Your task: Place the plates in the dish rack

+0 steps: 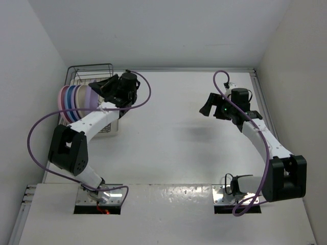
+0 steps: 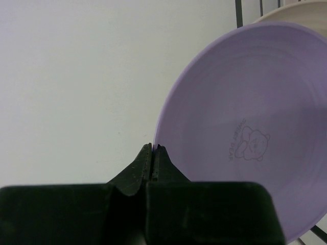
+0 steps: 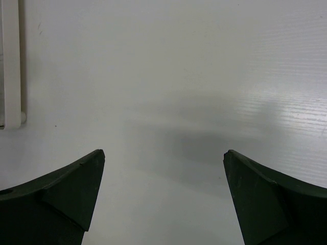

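Observation:
Several plates stand on edge in a row in the dish rack [image 1: 89,67] at the far left: pink [image 1: 62,99] at the left end, blue [image 1: 77,97] in the middle, lilac [image 1: 92,97] at the right end. My left gripper [image 1: 98,87] is at that lilac plate. In the left wrist view the lilac plate [image 2: 245,102] fills the right side, with a cream plate [image 2: 299,11] behind it. The left gripper [image 2: 154,147] is shut, its tips right at the lilac plate's rim. My right gripper [image 1: 207,108] hangs open over bare table, nothing between its fingers [image 3: 76,189].
The rack sits on a pale tray base [image 1: 110,127] in the table's far left corner, close to the left wall. Dark rack wires [image 2: 238,13] stand behind the plates. A raised white strip [image 3: 11,61] edges the table near the right gripper.

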Robot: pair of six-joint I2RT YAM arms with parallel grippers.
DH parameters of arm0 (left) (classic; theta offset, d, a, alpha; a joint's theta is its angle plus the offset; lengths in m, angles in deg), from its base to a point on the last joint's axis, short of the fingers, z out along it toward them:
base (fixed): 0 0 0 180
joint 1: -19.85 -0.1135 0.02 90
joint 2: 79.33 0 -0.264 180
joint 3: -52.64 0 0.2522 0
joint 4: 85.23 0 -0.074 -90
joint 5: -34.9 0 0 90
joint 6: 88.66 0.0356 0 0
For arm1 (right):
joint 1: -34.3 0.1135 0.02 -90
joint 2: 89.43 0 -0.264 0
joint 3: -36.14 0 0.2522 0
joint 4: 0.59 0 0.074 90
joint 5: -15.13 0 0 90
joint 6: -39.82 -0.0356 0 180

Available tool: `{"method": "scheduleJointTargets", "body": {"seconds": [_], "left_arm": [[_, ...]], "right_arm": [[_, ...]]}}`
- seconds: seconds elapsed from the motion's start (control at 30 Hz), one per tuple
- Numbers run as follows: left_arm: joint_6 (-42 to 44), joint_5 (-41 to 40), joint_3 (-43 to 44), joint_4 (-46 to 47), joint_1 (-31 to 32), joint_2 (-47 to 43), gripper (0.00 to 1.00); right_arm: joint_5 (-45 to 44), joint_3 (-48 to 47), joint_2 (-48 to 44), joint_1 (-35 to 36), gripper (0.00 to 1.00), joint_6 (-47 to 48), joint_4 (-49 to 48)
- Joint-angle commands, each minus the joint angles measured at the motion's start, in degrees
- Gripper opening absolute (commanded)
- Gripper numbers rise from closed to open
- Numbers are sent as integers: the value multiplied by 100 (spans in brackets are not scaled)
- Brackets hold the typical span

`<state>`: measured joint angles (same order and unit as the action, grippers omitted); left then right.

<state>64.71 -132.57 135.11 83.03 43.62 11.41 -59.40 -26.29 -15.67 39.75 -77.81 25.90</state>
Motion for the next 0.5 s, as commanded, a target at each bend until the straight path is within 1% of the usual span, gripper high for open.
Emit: {"method": "scheduleJointTargets", "body": {"seconds": [0.0, 0.1, 0.17, 0.27, 0.37, 0.47], "left_arm": [[333, -312, 37, 264, 102, 32, 0], [333, -470, 37, 202, 102, 137, 0], [482, -531, 37, 149, 102, 189, 0], [606, -584, 265, 211, 102, 190, 0], [606, -585, 468, 35, -3, 190, 0], [308, -585, 407, -297, -4, 312, 0]], "right_arm": [[-26, -47, -116, 26, 100, 30, -87], [-61, -55, -151, 26, 100, 57, -52], [-87, -47, -134, 35, 100, 66, -34], [-105, -29, -160, 26, 100, 48, -86], [-105, -3, -134, 26, 100, 57, -87], [-114, 32, -151, 26, 100, 39, -122]]}}
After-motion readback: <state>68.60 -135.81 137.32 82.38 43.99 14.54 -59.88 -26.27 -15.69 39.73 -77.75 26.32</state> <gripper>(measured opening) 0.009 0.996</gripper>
